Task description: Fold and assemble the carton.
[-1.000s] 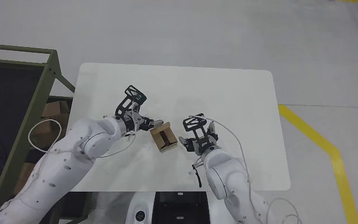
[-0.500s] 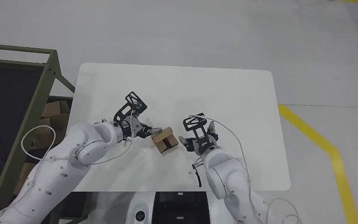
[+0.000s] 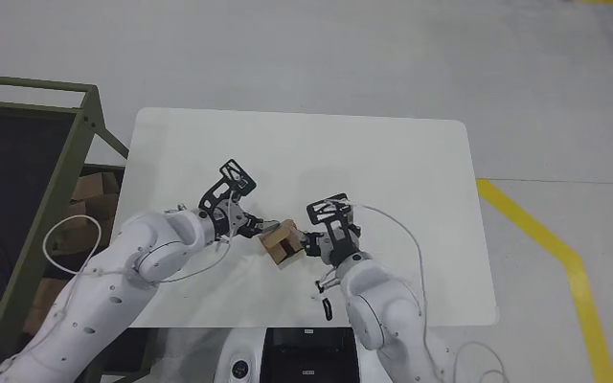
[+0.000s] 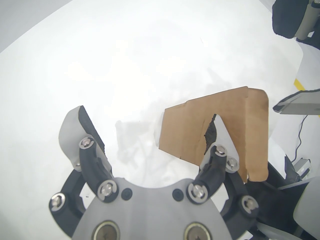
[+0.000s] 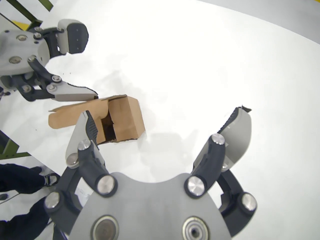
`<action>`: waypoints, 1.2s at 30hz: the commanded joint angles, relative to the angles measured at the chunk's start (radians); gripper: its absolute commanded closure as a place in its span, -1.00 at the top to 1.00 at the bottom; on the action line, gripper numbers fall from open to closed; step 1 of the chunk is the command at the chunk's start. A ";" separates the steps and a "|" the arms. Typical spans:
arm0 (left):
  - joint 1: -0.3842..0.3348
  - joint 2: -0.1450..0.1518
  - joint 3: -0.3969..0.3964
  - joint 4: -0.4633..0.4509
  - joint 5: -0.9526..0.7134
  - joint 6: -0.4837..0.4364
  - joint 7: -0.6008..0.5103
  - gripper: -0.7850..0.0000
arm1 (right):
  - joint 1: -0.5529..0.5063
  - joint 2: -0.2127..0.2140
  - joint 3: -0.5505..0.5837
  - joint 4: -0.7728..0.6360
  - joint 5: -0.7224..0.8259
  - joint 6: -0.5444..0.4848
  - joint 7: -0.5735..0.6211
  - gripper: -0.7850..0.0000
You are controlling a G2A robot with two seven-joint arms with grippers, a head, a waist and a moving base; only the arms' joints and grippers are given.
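Observation:
A small brown carton (image 3: 282, 241) lies on the white table (image 3: 383, 153) between my two grippers. It is partly folded, with one end open (image 5: 108, 126) and a long flap (image 5: 67, 116) sticking out. My left gripper (image 3: 251, 226) is open; one fingertip (image 4: 215, 133) rests against the carton's flap (image 4: 185, 131), the other finger (image 4: 82, 126) stands apart over bare table. My right gripper (image 5: 162, 123) is open on the carton's other side, with one finger (image 5: 87, 126) close by the open end. The left gripper (image 5: 77, 66) also appears in the right wrist view.
A green metal rack (image 3: 86, 105) with cardboard pieces (image 3: 91, 187) stands off the table's left edge. A yellow line (image 3: 536, 230) runs on the floor to the right. The table's far half is bare. A cable (image 3: 402, 239) trails over the right arm.
The right gripper has moved left, closer to the carton. The left gripper has pushed in against the flap, and the carton has turned and tipped slightly.

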 commanded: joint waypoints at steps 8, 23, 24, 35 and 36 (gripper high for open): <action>-0.010 -0.010 0.007 0.010 0.005 -0.002 -0.012 1.00 | 0.036 -0.010 -0.025 0.051 -0.018 0.034 0.022 1.00; 0.010 -0.017 -0.020 -0.009 0.010 -0.029 0.002 1.00 | 0.051 -0.013 -0.033 0.049 -0.095 0.012 0.125 1.00; 0.015 -0.017 -0.023 -0.011 0.015 -0.035 0.003 1.00 | 0.052 -0.013 -0.034 0.050 -0.098 0.012 0.126 1.00; 0.042 -0.022 -0.023 -0.031 0.085 -0.050 0.008 1.00 | 0.063 -0.019 -0.034 0.061 -0.134 0.011 0.177 1.00; 0.041 -0.023 -0.022 -0.031 0.087 -0.050 0.006 1.00 | 0.065 -0.019 -0.034 0.063 -0.147 0.008 0.189 1.00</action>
